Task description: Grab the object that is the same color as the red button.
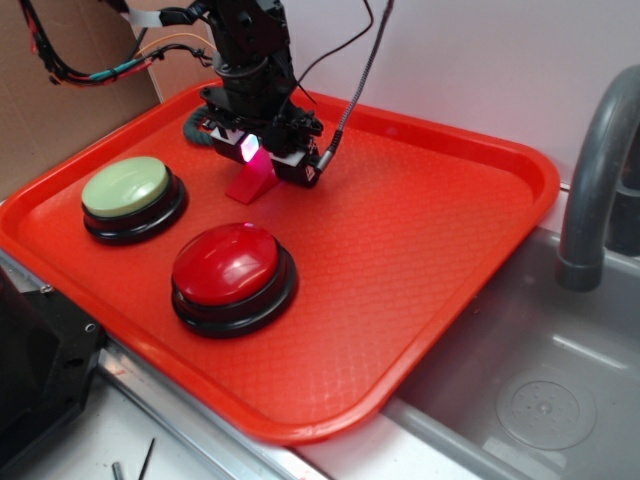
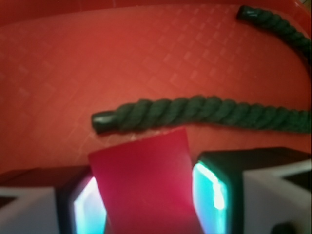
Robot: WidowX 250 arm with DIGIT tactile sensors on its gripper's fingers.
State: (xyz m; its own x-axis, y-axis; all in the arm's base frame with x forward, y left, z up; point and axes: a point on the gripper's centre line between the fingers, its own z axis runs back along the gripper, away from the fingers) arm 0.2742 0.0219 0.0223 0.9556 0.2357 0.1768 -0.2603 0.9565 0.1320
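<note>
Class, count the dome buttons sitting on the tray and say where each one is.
2. The pale green button sits near the tray's left edge; the red button sits to its right, nearer the front rim. No others are visible, though the arm could hide something behind it.

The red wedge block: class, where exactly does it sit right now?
In the exterior view the red wedge block sits at the tray's back, between the gripper's fingers, behind both buttons.

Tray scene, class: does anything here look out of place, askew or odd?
Only the dark green rope, lying curved on the red tray behind the red wedge block. Nothing looks spilled or damaged.
</note>
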